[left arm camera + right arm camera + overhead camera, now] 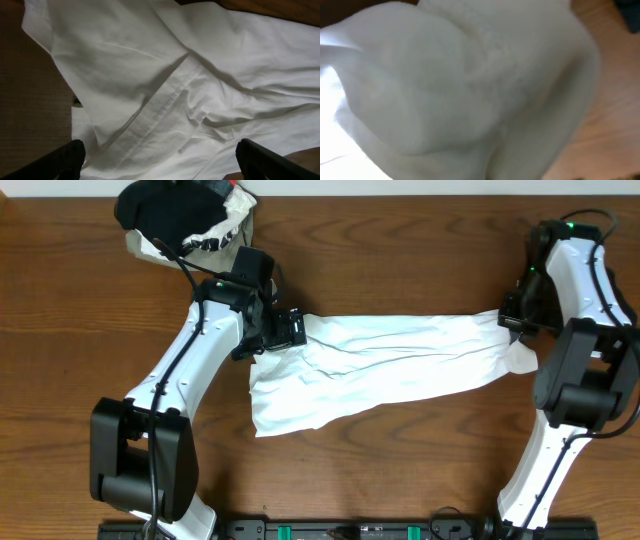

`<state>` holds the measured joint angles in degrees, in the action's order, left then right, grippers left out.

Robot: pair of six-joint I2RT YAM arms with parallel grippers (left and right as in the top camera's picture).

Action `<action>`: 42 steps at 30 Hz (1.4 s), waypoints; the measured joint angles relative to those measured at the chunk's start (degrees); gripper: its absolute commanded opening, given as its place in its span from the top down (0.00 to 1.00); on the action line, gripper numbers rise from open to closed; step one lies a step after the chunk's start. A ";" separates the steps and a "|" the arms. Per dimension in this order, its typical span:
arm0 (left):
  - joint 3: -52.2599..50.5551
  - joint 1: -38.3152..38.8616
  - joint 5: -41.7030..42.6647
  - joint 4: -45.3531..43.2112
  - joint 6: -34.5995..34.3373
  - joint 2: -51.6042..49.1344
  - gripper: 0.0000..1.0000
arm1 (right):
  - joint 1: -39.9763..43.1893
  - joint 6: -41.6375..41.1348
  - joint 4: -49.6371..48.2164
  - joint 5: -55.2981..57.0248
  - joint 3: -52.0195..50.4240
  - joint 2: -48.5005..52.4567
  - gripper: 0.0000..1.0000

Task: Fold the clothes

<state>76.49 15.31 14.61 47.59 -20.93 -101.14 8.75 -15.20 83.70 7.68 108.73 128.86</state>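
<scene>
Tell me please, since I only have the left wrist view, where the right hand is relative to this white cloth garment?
Observer: The right hand is at the opposite end of the white cloth garment, which lies spread lengthwise across the brown wooden table.
Operator: Is it gripping the cloth?
Observer: Yes. The right wrist view is filled with blurred white fabric, close against the camera.
Operator: Is anything else on the table?
Observer: Yes. A pile of black and white clothes sits at the table's far edge, beyond the left hand.
</scene>
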 measured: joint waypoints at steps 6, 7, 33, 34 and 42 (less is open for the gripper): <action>0.00 0.00 -0.02 0.00 0.00 0.00 0.02 | -7.34 -5.53 3.04 8.74 0.07 -1.03 0.99; 0.00 0.00 -0.02 0.00 0.00 0.00 0.02 | -8.94 -6.75 3.67 10.03 0.07 -1.11 0.99; 0.00 0.00 -0.04 0.63 0.00 0.00 0.02 | -29.16 -11.54 4.33 9.01 0.09 -1.31 0.11; 0.00 0.00 -0.07 0.66 0.00 0.00 0.02 | -29.07 -11.56 4.35 8.74 0.09 -1.31 0.11; 0.00 0.00 -0.02 0.66 0.00 0.00 0.02 | -26.97 -9.75 0.87 2.08 0.07 -3.65 0.09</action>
<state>76.49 15.31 14.59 48.25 -20.93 -101.14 -18.22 -24.95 84.58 9.76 108.79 125.21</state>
